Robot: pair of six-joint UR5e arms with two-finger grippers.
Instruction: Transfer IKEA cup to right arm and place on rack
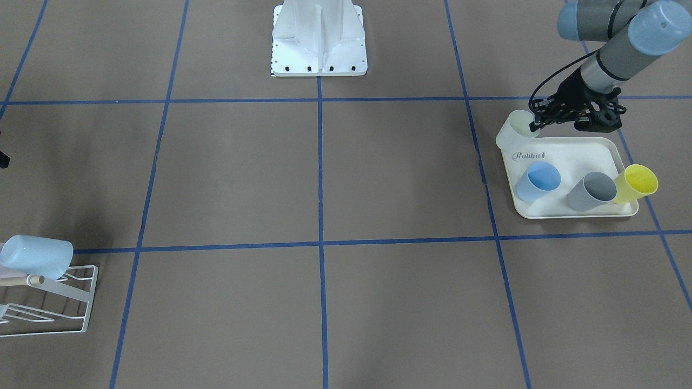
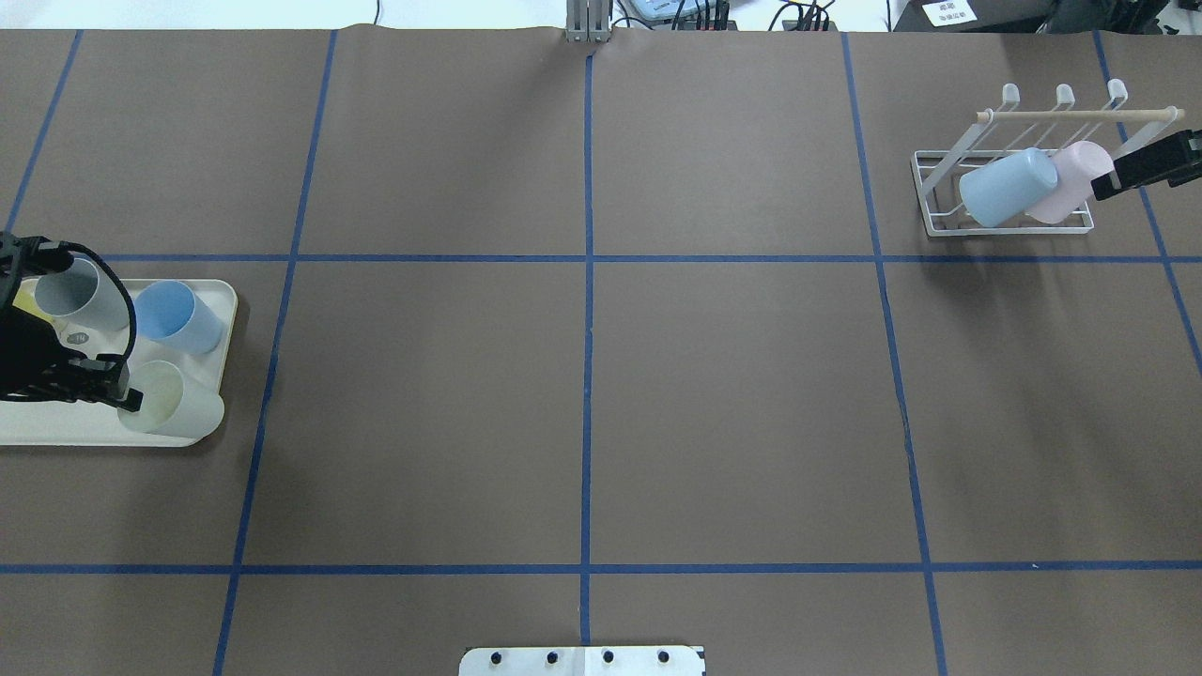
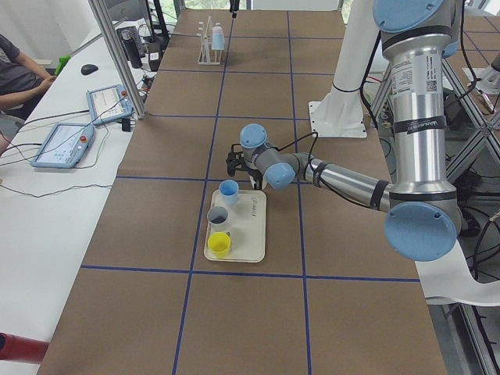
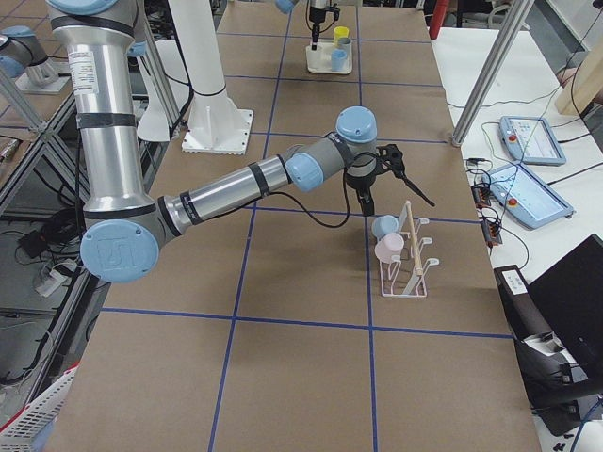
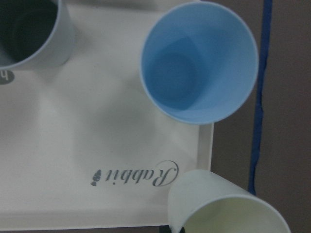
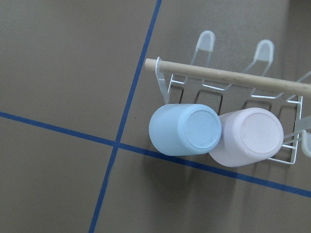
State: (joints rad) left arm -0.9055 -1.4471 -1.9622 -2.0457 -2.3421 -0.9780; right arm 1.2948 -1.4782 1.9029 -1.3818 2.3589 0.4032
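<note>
While at tray (image 1: 578, 156) corner, pale cup (image 1: 513, 132), tilted.

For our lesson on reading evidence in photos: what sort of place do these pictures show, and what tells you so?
Probably a robotics lab. Signs: a brown table cover gridded with blue tape, a grey metal robot arm with light-blue joint caps, and a blue-edged control tablet on a white side bench.

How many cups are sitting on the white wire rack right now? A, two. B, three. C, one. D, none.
A: the right wrist view shows a pale blue cup and a pink cup side by side on the rack, and no others.
</note>
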